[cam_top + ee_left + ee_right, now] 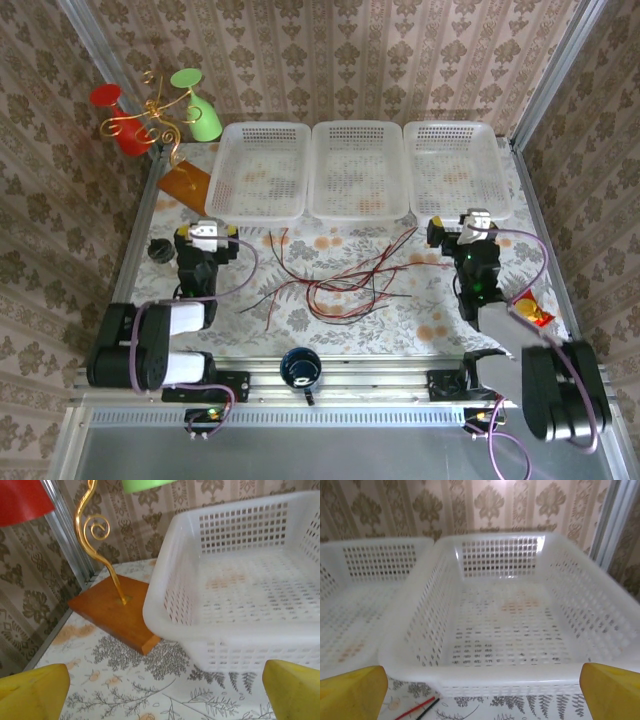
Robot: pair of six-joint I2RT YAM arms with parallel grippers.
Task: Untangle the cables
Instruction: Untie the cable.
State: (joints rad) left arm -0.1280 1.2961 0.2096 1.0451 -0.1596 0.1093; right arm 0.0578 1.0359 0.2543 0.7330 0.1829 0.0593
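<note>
The cables (340,275), thin red and black wires, lie in a loose tangle on the patterned table between the two arms. My left gripper (207,232) stands open to the left of the tangle, with nothing between its yellow fingertips (32,692). It faces the left white basket (240,580). My right gripper (470,225) stands open to the right of the tangle, facing the right basket (510,667). Its yellow fingertips (612,690) are far apart. The ends of a red and a black cable (417,708) lie on the table at the lower left in the right wrist view.
Three white baskets (360,170) line the back of the table. A gold wire stand on a wooden base (112,610) holds a red and a green cup (150,115) at back left. A blue mug (300,368) sits at the front edge, a black knob (160,250) at the left.
</note>
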